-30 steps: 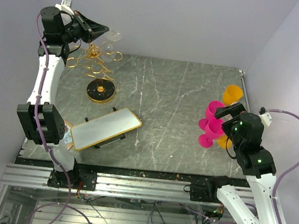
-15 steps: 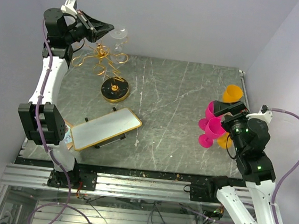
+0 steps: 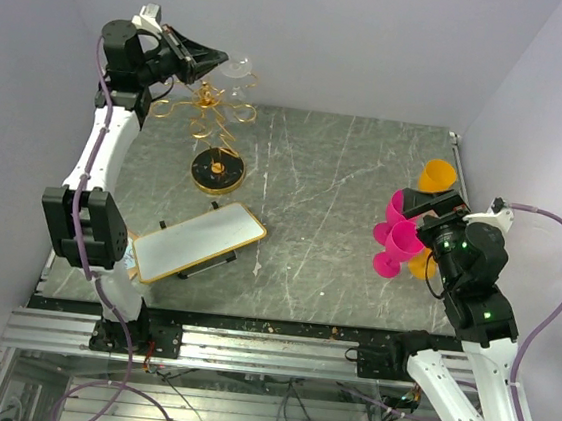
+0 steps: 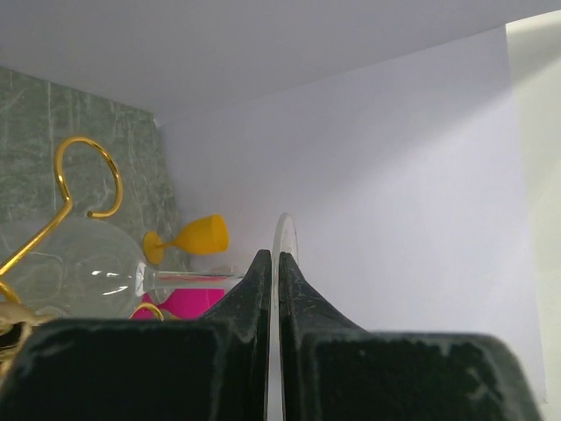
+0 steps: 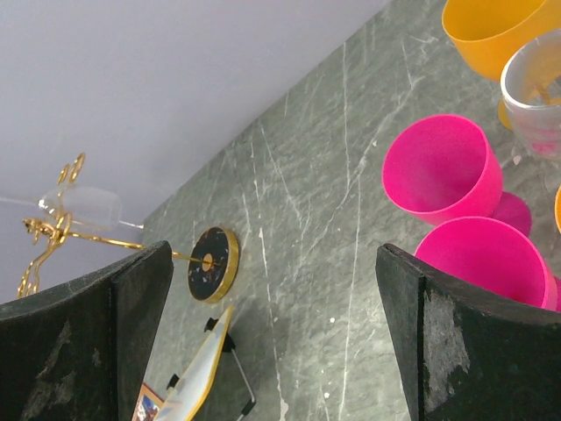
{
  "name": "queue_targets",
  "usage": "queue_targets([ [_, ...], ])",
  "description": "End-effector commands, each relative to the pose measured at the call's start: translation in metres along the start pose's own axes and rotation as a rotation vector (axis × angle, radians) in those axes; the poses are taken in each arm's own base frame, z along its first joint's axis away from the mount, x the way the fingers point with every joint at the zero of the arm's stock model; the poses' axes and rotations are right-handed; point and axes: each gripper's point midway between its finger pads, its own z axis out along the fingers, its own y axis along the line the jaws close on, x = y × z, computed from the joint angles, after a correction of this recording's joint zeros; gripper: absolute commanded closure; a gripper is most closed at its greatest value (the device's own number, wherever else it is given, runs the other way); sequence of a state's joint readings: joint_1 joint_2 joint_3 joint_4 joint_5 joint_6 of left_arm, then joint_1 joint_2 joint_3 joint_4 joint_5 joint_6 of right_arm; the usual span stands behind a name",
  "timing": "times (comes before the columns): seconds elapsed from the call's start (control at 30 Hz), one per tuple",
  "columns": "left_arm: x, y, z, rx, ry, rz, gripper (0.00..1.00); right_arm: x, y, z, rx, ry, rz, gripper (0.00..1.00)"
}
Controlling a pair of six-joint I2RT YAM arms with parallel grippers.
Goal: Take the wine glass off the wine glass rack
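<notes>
The clear wine glass [image 3: 237,69] lies sideways in the gold wire rack [image 3: 211,113], at the top of the rack near the back wall. The rack's round black base [image 3: 217,172] is on the table. My left gripper [image 3: 221,60] is shut on the glass's thin foot disc [image 4: 285,235]. The glass's bowl [image 4: 79,267] sits beside a gold loop [image 4: 88,175]. My right gripper [image 3: 430,204] is open and empty, above the pink cups at the right. Its wrist view shows the rack base [image 5: 210,263] and the glass [image 5: 88,206] far off.
A white gold-edged board [image 3: 197,242] lies propped in front of the rack. Pink cups [image 3: 397,235] and orange cups [image 3: 438,175] stand at the right edge. They also show in the right wrist view: pink cups [image 5: 438,171], an orange cup [image 5: 491,31] and a clear cup [image 5: 535,88].
My left gripper has moved right along the back wall with the glass foot in it. The rack has come with it, its base shifting right. The right arm barely moved.
</notes>
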State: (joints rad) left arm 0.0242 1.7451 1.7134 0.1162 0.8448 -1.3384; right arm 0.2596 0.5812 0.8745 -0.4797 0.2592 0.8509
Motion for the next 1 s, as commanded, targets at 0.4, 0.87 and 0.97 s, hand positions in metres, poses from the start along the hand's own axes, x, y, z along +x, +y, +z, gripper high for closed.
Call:
queue_targets([
  [0.4, 0.031, 0.012, 0.048, -0.069, 0.030, 0.130, 0.93, -0.005, -0.006, -0.004, 0.023, -0.031, -0.016, 0.00],
  [0.87, 0.083, -0.036, 0.058, 0.021, 0.047, 0.136, 0.93, -0.004, 0.015, -0.005, -0.103, -0.010, -0.117, 0.00],
  [0.97, 0.106, -0.056, 0.055, 0.046, 0.064, 0.158, 0.93, 0.002, 0.035, -0.006, -0.194, 0.041, -0.142, 0.00],
])
